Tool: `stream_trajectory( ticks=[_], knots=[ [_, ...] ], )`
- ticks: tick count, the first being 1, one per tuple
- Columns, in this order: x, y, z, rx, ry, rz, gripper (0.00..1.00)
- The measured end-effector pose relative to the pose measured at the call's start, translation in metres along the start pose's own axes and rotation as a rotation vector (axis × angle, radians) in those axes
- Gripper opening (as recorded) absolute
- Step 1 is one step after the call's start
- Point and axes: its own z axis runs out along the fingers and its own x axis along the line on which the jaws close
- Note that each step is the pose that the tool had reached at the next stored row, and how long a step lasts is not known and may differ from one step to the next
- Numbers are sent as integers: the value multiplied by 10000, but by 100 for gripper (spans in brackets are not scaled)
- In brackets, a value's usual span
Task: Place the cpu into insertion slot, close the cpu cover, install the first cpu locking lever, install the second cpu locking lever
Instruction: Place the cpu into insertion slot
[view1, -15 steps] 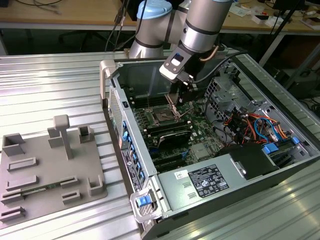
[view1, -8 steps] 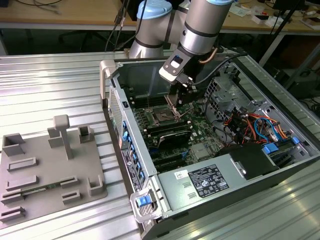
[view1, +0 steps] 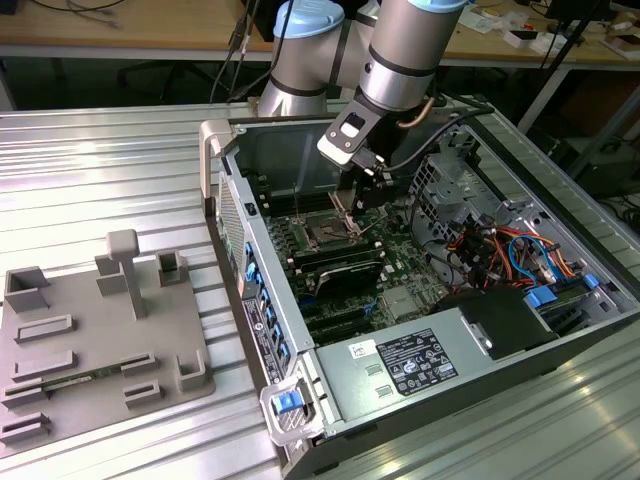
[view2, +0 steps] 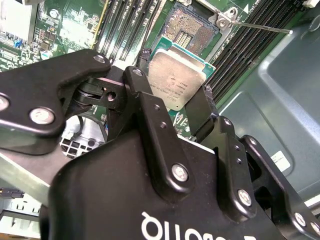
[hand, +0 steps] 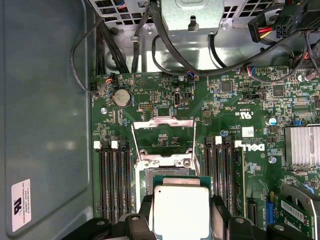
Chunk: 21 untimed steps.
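Cpu (view2: 176, 80), one only, is pinched flat by its edges between the gripper's (view2: 172, 95) two black fingers (view2: 150, 115). It hangs just above the bare socket (view2: 192, 30), not seated. One arm (view1: 400, 50) reaches steeply down into the open case (view1: 250, 290), wrist over the motherboard (hand: 240, 100). One cover (hand: 162, 120) stands raised beyond the socket, and two banks of memory slots (hand: 112, 185) flank it.

The fingers (view1: 370, 180) hang over the motherboard (view1: 400, 272) (inside the open case (view1: 232, 190)).
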Motion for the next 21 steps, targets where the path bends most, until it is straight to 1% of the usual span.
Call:
stream_trajectory(
  ticks=[6, 10, 12, 14, 16, 17, 19, 20, 21],
  knots=[
    [10, 0, 16, -1, 3, -1, 55],
    [34, -2, 61, 0, 11, -4, 55],
    [39, -5, 87, 2, 16, -104, 55],
    [39, -13, 111, 9, 25, -328, 55],
    [46, -37, 149, 12, 28, -432, 55],
    [54, -60, 184, 12, 30, -460, 55],
    [62, -72, 219, 12, 30, -475, 55],
    [71, -76, 261, 13, 33, -539, 55],
    [75, -76, 281, 16, 33, -623, 55]
  ],
)
